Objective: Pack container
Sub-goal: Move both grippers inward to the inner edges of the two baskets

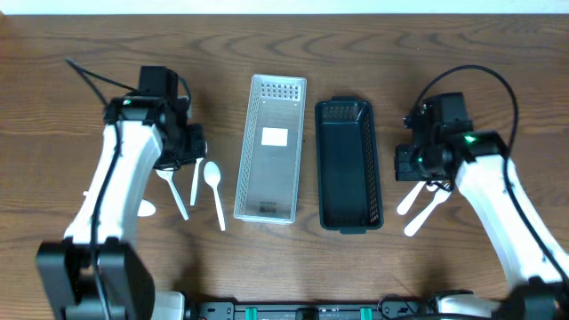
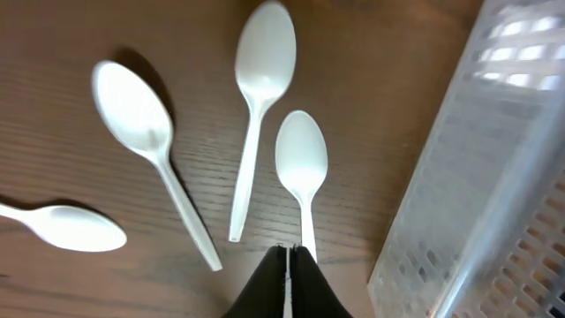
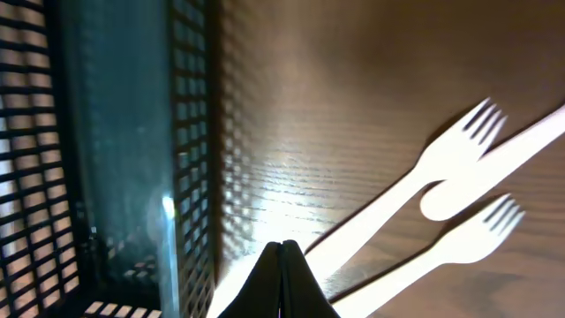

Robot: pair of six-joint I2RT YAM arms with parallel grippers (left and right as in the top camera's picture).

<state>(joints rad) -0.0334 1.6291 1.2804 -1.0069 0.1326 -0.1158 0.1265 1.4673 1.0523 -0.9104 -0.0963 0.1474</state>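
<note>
Left wrist view: left gripper (image 2: 290, 268) pinched shut, tips at the handle of a white plastic spoon (image 2: 302, 163), just left of the white perforated plastic tray (image 2: 477, 177). Right gripper (image 3: 282, 258) shut too, near white plastic forks (image 3: 459, 141). Better: spread the jaws, straddle one handle, then squeeze.

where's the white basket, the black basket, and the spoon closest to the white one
white basket (image 1: 269, 182), overhead view, bare floor
black basket (image 1: 345, 173), overhead view, bare floor
spoon (image 2: 301, 159), left wrist view, its bowl
</note>
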